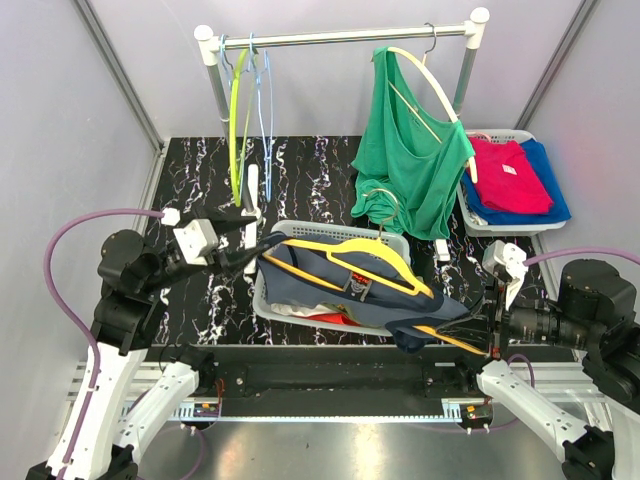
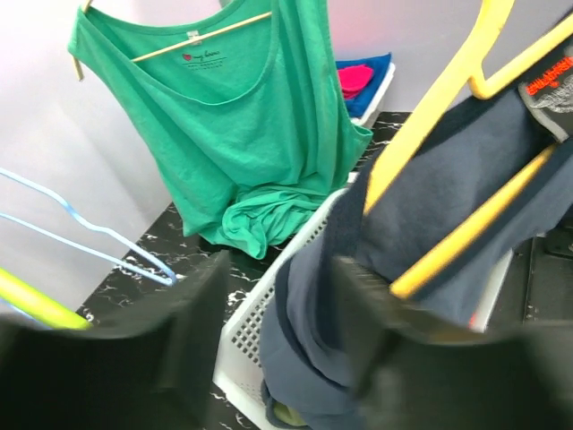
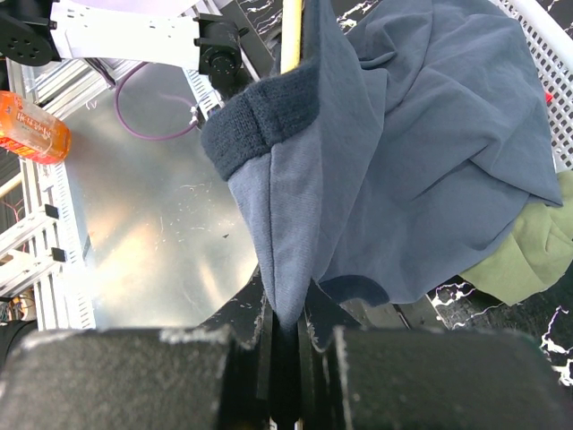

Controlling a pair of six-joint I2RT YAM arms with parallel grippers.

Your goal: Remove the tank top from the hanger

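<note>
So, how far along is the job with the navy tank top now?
Done: the navy tank top on its yellow hanger is off the rail and is held up above the white basket. In hand: the right end effector is shut on the top's fabric, and the left end effector stands open beside its other end. Left: the hanger is not yet out of the garment.
</note>
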